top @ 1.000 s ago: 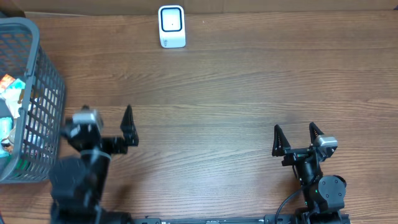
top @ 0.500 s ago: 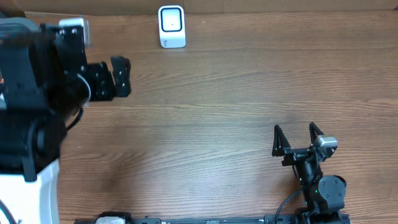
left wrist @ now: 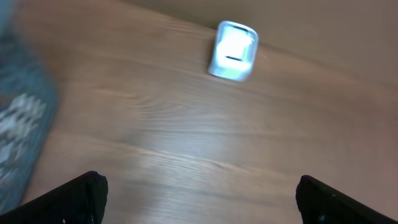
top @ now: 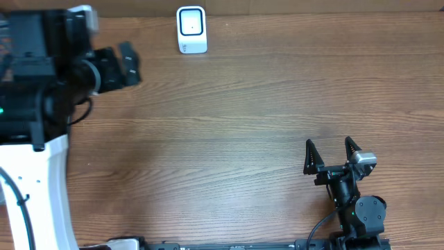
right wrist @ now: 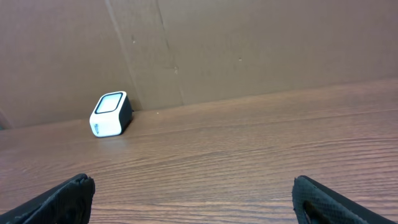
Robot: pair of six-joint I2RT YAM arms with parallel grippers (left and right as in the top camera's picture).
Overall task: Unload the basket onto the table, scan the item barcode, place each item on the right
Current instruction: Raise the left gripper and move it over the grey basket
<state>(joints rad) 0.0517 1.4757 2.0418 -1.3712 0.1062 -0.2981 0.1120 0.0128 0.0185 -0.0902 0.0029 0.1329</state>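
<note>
Scanner (top: 191, 29), one; left tool (top: 130, 64), right tool (top: 329, 147).

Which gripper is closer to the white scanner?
The left gripper: it hangs just left of the scanner, while the right gripper sits far off at the near side.

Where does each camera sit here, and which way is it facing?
Overhead: above the table, looking straight down; left arm raised, right arm low.
Left wrist: tilted down toward the scanner; open jaws' tips at bottom corners.
Right wrist: low, facing the back wall; open jaws' tips likewise.
Shared: all three show the scanner.
</note>
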